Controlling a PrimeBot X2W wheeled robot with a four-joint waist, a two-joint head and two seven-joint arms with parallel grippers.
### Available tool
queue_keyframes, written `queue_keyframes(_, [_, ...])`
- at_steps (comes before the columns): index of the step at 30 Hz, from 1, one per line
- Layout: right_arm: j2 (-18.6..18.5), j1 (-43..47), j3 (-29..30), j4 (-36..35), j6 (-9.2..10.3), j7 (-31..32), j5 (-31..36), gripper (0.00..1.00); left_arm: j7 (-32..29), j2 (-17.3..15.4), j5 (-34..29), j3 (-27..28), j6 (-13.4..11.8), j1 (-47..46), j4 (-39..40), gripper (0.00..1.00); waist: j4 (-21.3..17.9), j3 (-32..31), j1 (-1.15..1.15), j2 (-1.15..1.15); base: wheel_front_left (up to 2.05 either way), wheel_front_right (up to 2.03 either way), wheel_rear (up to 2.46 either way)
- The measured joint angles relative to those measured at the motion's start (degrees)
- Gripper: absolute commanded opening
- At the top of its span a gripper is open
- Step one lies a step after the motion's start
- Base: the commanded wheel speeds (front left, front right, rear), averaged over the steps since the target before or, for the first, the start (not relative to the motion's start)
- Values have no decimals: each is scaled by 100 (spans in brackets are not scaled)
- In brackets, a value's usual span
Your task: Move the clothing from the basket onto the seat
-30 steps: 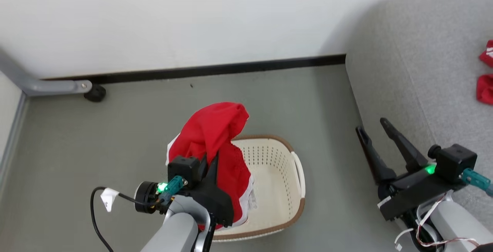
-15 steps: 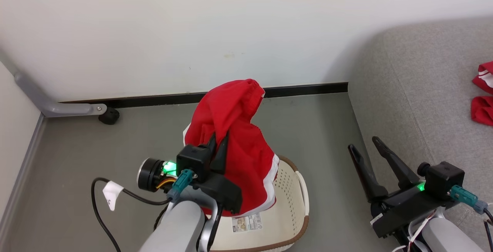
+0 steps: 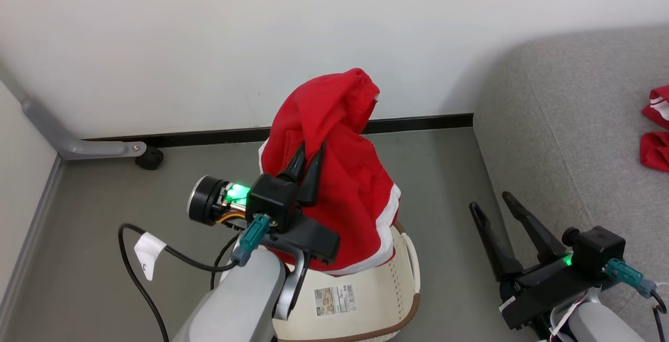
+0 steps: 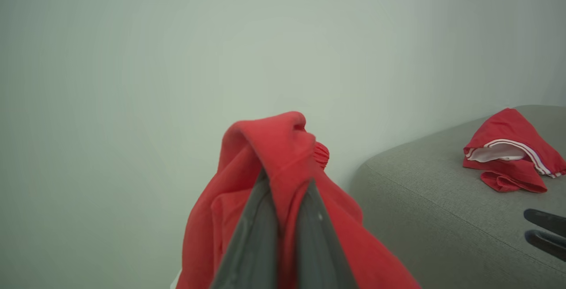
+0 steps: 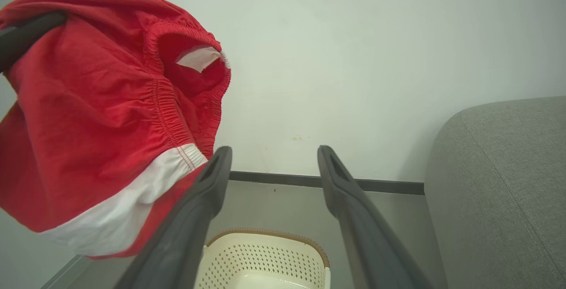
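Observation:
My left gripper (image 3: 312, 148) is shut on a red garment with white trim (image 3: 347, 185), which hangs from its fingers above the cream basket (image 3: 403, 308). In the left wrist view the fabric (image 4: 274, 143) folds over the closed gripper (image 4: 286, 180). More red clothing (image 3: 656, 133) (image 4: 508, 147) lies on the grey seat (image 3: 569, 122) at the right. My right gripper (image 3: 490, 201) stands open and empty beside the seat's front edge. Its wrist view shows the gripper (image 5: 274, 150) spread, with the hanging garment (image 5: 97, 103) to the left and the basket (image 5: 265, 258) below.
A white wall with a black baseboard (image 3: 418, 121) runs behind. A grey metal leg with a black caster (image 3: 149, 159) sits at the left wall. A black cable with a white tag (image 3: 149, 261) loops by my left arm. Grey floor lies between basket and seat.
My left gripper has lifted the red garment higher, so it now hangs above the basket. The head camera has tilted upward. The right gripper stays open.

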State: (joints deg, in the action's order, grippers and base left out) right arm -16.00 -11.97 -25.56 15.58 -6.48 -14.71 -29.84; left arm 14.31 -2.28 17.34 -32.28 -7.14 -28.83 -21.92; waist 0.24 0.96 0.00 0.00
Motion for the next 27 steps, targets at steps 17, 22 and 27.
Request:
queue_keyframes(17, [109, -22, -252, -333, -13, 0, 279, 100, 0, -3, -291, 68, 0, -9, 288, 0, -17, 85, 0, 0, 0, 0, 0])
queue_keyframes(22, [198, -88, -691, -517, -43, 0, 508, 100, 0, -3, -316, 67, 0, -9, 313, 0, -14, 109, 0, 0, 0, 0, 0])
queue_keyframes(27, [278, -344, -1188, -624, -59, 0, 587, 100, 0, -2, -363, 27, 0, -9, 365, 0, 1, 145, 0, 0, 0, 0, 0])
